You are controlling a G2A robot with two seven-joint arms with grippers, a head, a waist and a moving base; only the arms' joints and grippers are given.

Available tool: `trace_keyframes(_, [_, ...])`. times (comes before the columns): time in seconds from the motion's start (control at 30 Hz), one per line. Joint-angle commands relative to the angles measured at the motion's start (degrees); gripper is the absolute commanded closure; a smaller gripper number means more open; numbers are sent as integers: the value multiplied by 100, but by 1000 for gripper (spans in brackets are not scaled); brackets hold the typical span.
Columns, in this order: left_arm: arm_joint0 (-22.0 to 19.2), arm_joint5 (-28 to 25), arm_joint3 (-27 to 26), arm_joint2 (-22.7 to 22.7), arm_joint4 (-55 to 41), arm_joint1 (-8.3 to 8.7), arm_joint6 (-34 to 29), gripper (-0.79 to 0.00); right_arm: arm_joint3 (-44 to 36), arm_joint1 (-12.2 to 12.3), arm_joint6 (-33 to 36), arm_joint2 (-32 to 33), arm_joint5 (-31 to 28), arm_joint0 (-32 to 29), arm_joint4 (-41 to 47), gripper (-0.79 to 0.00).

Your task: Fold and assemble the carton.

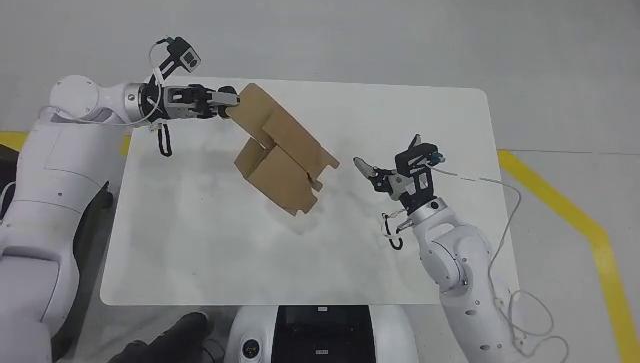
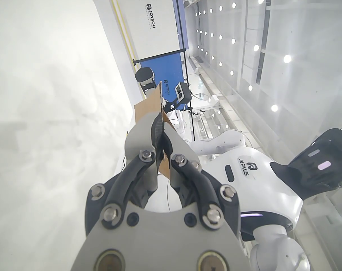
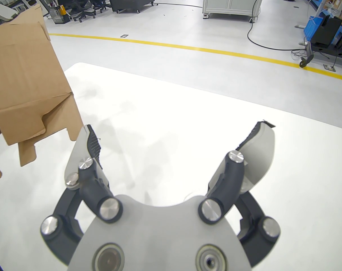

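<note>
We see the carton [image 1: 283, 158] over the middle of the white table [image 1: 420, 253]. It is brown, partly opened and not yet squared up. We can't tell whether its low end touches the tabletop.

The left gripper [image 1: 228, 99] is clamped on the carton's far-left corner, and in the left wrist view a thin cardboard edge is pinched tight between both pads.

The right gripper [image 1: 370, 175] sits near the carton's other end. Its fingers are spread wide with nothing between them.

Key relation: the carton's long axis runs diagonally from the left gripper's pinch toward the right gripper, so the free end with the notched flaps points at the right arm. In the right wrist view those flaps hang just beside one fingertip [image 3: 89, 139], off to the side of the gap and not inside it.

We judge the right arm is the nearer one for the flap work, since the left is busy holding. The right would need to shift sideways toward the carton before closing. The risk we see is pushing the flap and twisting the carton out of the left's thin corner pinch.
</note>
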Motion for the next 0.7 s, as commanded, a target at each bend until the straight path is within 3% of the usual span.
trace_keyframes(0.0, [0, 0, 0, 0, -1, 0, 0, 0, 0, 0, 0, 0, 0, 0, 0, -785])
trace_keyframes(0.53, [0, 0, 0, 0, -1, 0, 0, 0, 0, 0, 0, 0, 0, 0, 0, -785])
trace_keyframes(0.57, [0, 0, 0, 0, -1, 0, 0, -360, 0, -1, -7, 0, 6, -5, 23, -785])
trace_keyframes(0.63, [0, 0, 0, 0, -1, 0, 0, -289, -23, -7, -5, -12, -84, -46, 397, -785])
trace_keyframes(0.67, [0, 0, 0, 0, -1, 0, 0, -65, -37, -8, 53, 12, -231, -66, 793, -785])
